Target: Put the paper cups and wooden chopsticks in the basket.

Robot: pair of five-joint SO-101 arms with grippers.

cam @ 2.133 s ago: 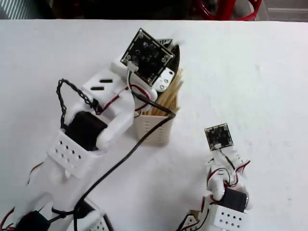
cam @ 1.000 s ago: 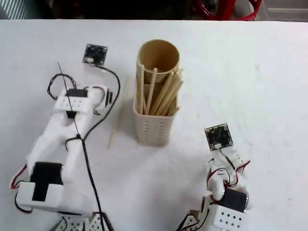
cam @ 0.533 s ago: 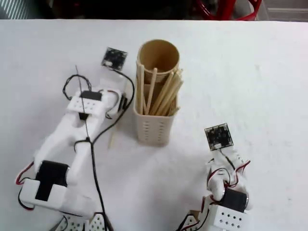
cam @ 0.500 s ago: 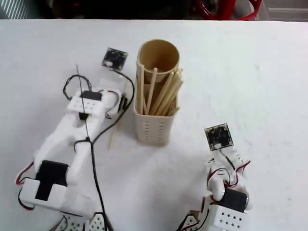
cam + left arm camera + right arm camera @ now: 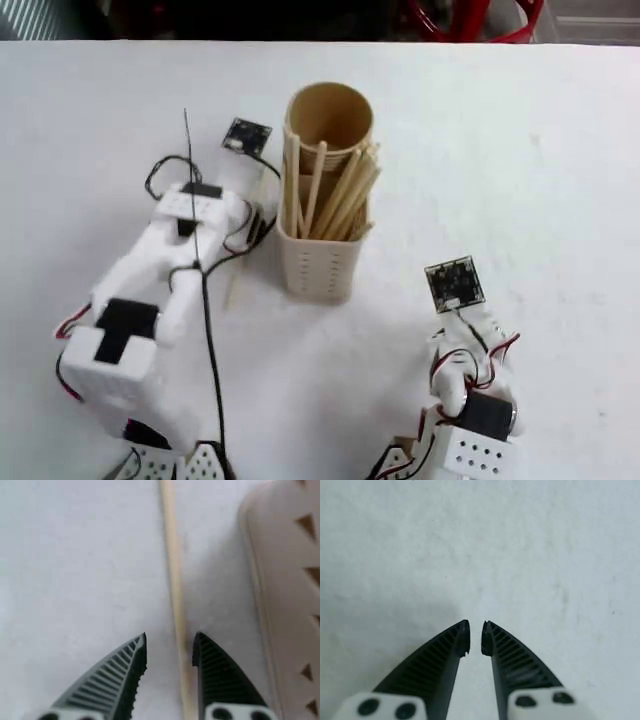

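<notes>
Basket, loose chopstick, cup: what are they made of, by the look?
Basket: cream plastic, matte, probably moulded, given its rows of vents. Loose chopstick: pale bare wood, no gloss. Cup: tan paper, matte; any coating can't be told.

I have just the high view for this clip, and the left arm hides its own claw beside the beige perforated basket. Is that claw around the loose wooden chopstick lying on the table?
Observer: Yes. In the left wrist view the left claw is open, and the thin wooden chopstick runs between its fingertips, nearer one of them.
Reviewer: Is it gripped?
Observer: No. The jaws stand apart, and a strip of white table shows between the stick and the farther fingertip.
Reviewer: And the right claw?
Observer: The right claw is shut to a sliver, with nothing in it, above the table.
</notes>
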